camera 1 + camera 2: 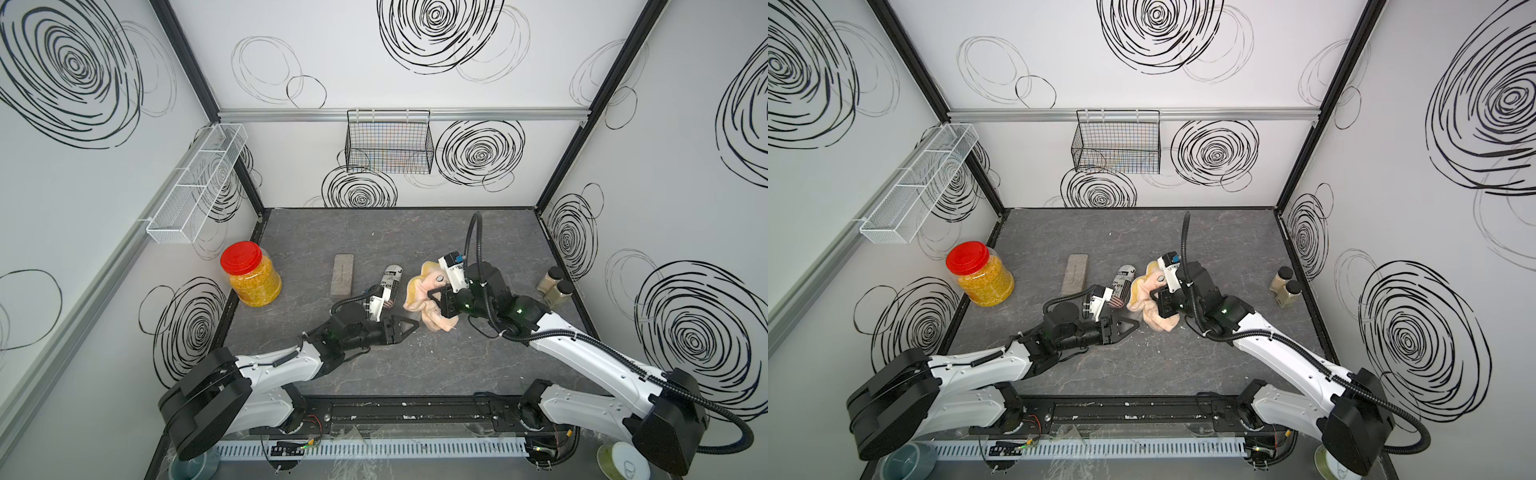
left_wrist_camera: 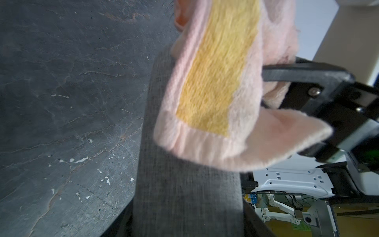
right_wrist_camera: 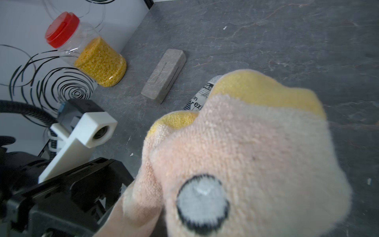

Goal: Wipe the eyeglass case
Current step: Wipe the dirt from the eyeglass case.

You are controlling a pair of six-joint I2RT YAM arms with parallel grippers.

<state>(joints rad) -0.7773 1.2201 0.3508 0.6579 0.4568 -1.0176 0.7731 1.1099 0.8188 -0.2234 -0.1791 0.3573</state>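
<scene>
The eyeglass case point(image 2: 184, 195) is a long grey woven-fabric case, and my left gripper point(image 1: 392, 330) is shut on its near end. In both top views it barely shows against the grey table. A pink and yellow cloth point(image 1: 430, 297) point(image 2: 215, 82) point(image 3: 256, 153) is bunched in my right gripper point(image 1: 436, 297), which is shut on it. In the left wrist view the cloth lies over the far part of the case. The right gripper's fingertips are hidden by the cloth in its own wrist view.
A red-lidded jar of yellow grains point(image 1: 251, 276) stands at the left edge. A grey-brown block point(image 1: 343, 274) and a newsprint-patterned cylinder point(image 1: 392, 282) lie just behind the left gripper. Two small bottles point(image 1: 555, 284) stand at the right wall. A wire basket point(image 1: 388, 141) hangs on the back wall.
</scene>
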